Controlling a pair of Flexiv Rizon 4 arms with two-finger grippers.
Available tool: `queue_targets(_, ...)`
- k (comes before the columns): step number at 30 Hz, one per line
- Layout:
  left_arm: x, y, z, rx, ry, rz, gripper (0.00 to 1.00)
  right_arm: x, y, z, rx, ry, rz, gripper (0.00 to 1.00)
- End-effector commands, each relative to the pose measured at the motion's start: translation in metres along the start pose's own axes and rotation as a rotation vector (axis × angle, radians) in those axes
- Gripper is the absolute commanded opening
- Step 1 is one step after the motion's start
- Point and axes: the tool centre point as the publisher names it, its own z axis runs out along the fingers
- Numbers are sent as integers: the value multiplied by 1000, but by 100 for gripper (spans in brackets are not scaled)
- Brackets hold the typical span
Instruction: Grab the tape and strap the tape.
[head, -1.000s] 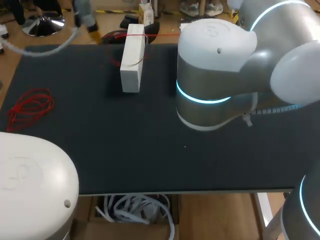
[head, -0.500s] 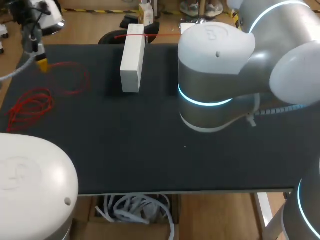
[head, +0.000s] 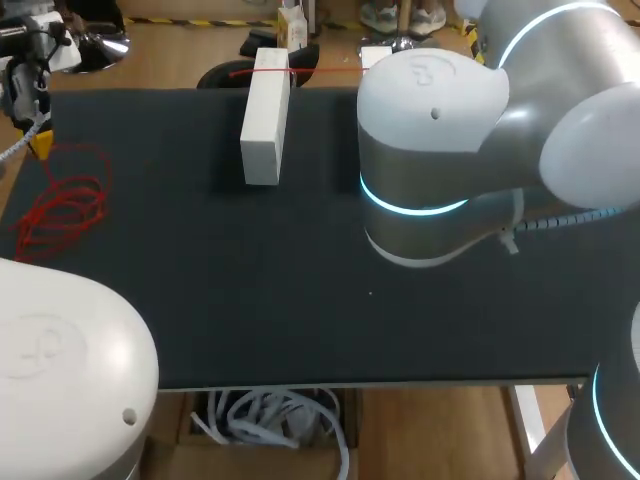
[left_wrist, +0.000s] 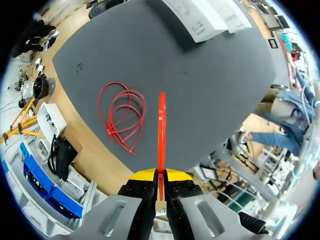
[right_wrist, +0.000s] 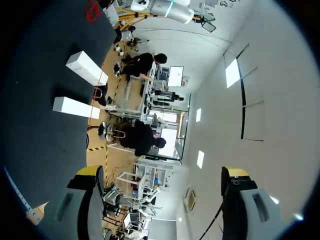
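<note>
My left gripper (head: 40, 146) hangs over the table's far left edge, just above a loose coil of red tape (head: 60, 213). In the left wrist view its yellow tips (left_wrist: 160, 175) are shut on a thin red tape strand (left_wrist: 161, 131) that sticks straight out ahead of them, with the red coil (left_wrist: 123, 118) lying on the dark mat beyond. A red strand (head: 300, 71) runs across the far end of a white box (head: 265, 118). My right gripper (right_wrist: 162, 172) stands open, tilted up and away from the table, with nothing between its fingers; the head view hides it.
My right arm's bulky elbow (head: 430, 150) looms over the table's middle right. Two white boxes (right_wrist: 86, 67) (right_wrist: 76, 107) lie at the table's far side. The dark mat (head: 250, 290) covers the whole table. Part of my left arm (head: 60, 370) fills the near left corner.
My left gripper has swept from the back near the white box leftward to the table's left edge, above the red coil, with the red strand in it. The right arm barely moved.
</note>
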Motion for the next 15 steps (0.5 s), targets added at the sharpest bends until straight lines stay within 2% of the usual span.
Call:
queue_targets(1,-15,-7,-4,-24,84,-3,0,-3,-1,-1,-3,7,-3,100)
queue_targets(3,-20,-10,-6,-11,92,7,47,-3,-1,-1,-3,7,-3,100)
queue_targets(4,-22,-11,-6,-10,92,7,84,-3,-1,-1,-3,7,-3,100)
queue_targets(5,-23,-12,-6,4,92,11,98,-3,-1,-1,-3,7,-3,100)
queue_targets(6,-23,-12,-6,4,92,11,100,-3,-1,-1,-3,7,-3,100)
queue_targets(15,-23,-12,-6,4,92,11,100,-3,-1,-1,-3,7,-3,100)
